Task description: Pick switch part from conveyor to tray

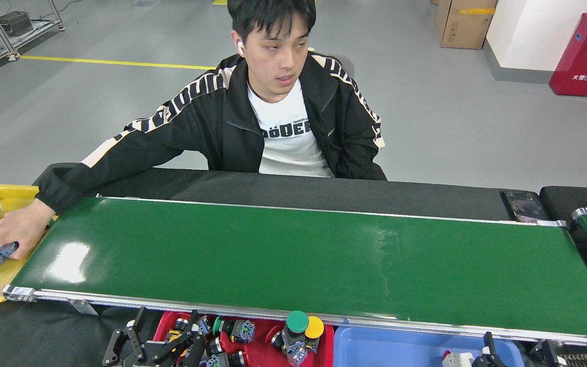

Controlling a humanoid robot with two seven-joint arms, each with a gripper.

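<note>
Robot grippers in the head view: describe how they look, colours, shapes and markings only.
The left gripper is black, with angular linkage bars, round pivot joints and slim straight fingers; pale lettering at its base is cut off by the frame edge. Of the right gripper, only two thin black finger tips show at the bottom edge, by a white part. No cables are visible on either.
</note>
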